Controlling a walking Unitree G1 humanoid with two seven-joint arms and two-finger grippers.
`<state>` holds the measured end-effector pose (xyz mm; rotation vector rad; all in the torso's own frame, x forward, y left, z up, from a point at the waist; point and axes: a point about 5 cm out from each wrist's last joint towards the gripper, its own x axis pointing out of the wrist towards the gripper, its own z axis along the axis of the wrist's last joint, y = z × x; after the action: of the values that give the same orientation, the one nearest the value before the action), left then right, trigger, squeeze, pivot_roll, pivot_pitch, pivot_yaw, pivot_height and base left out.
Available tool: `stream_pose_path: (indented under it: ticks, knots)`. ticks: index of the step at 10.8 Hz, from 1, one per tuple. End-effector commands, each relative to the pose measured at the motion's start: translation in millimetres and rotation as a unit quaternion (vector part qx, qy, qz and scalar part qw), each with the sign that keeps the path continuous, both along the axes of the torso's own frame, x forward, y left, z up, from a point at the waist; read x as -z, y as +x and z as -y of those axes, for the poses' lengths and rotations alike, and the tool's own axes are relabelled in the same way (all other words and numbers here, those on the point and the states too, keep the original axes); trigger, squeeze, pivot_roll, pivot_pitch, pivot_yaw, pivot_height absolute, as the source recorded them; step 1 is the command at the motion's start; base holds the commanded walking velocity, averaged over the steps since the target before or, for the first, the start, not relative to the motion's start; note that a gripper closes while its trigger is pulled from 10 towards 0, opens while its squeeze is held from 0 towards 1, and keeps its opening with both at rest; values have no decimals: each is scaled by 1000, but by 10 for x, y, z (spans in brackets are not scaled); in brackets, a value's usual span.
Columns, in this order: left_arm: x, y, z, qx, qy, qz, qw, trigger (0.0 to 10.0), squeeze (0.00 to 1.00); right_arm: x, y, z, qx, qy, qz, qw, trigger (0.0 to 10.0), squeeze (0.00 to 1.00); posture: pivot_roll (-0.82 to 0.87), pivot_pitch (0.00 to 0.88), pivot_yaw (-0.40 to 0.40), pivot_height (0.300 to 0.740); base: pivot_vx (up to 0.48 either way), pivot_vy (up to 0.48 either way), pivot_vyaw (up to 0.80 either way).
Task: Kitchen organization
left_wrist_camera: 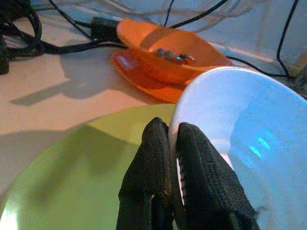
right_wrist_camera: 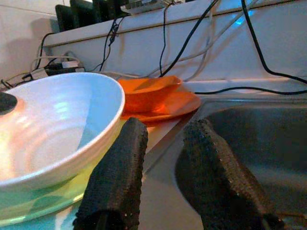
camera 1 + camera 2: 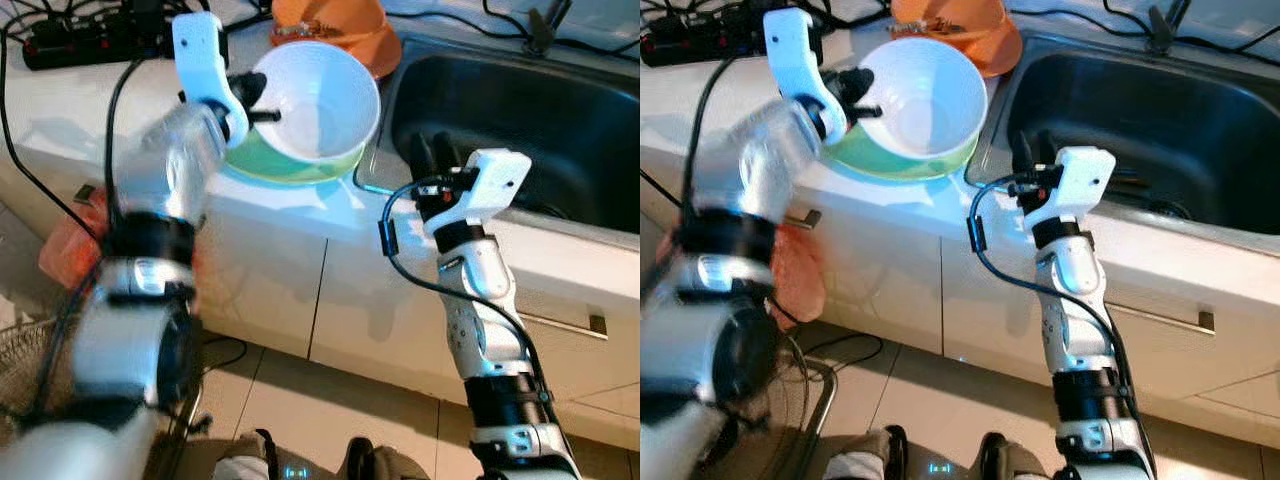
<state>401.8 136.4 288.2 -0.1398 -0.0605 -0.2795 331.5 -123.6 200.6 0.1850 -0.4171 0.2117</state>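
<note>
Left wrist view showed our left claw (image 1: 173,143) pinched tight on the rim of the white bowl (image 1: 249,143). The bowl was tilted a little, just over the green plate (image 3: 290,165) on the white surface (image 3: 60,110). An orange bowl on an orange plate (image 3: 335,25) sat just behind it, next to the dark sink (image 3: 520,120).

We think we were in the middle of lifting the white bowl off the green plate. Next we would need to keep a firm hold on the thin rim and carry the bowl slowly, so it did not slip.

Our right claw (image 2: 165,143) was open and held nothing. It waited at the sink's edge, beside the bowl.

We could not read any words or labels.
</note>
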Motion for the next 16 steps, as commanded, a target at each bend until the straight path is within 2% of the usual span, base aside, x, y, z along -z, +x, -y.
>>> stream_pose_path:
  ticks: [1,3,6,7,8,9,10,11,13,14,16]
  knots:
    - [-95,-67,133,24,11,37,999,10000,0,-16,7,18,0,5,-1,1000,10000,0,128,171,-31,740,0,0,0]
    - [-167,-185,247,39,5,94,995,10000,0,-20,5,12,-1,6,-1,1000,10000,0,127,169,-31,740,0,0,0]
    - [-226,-344,304,27,16,169,985,10000,0,-38,9,18,-1,7,1,1000,10000,0,122,166,-33,740,0,0,0]
    - [-227,-364,310,24,21,180,983,10000,0,-40,8,16,-2,7,1,1000,10000,0,121,165,-33,740,0,0,0]
    - [-213,-411,338,16,40,203,978,10000,0,-56,9,24,0,15,1,1000,4902,0,117,163,-32,740,0,0,0]
    - [-200,-422,345,12,42,207,977,10000,0,-56,17,45,7,19,-2,1000,0,0,117,162,-32,740,0,0,0]
    - [-183,-437,344,7,36,209,977,10000,0,-46,23,74,14,26,-7,1000,1373,0,114,158,-32,740,0,0,0]
    - [-172,-447,338,4,40,211,977,10000,0,-43,24,76,16,26,-8,1000,10000,0,114,155,-32,740,0,0,0]
    - [-162,-468,339,-1,36,218,975,10000,0,-50,32,85,17,37,-12,999,10000,0,114,150,-31,740,0,0,0]
    - [-162,-471,341,-4,34,220,975,10000,0,-61,33,82,13,43,-11,999,10000,1000,113,150,-31,740,0,0,0]
    - [-170,-476,351,-4,37,224,974,10000,0,-64,41,93,18,47,-14,999,10000,1000,115,153,-34,740,0,0,0]
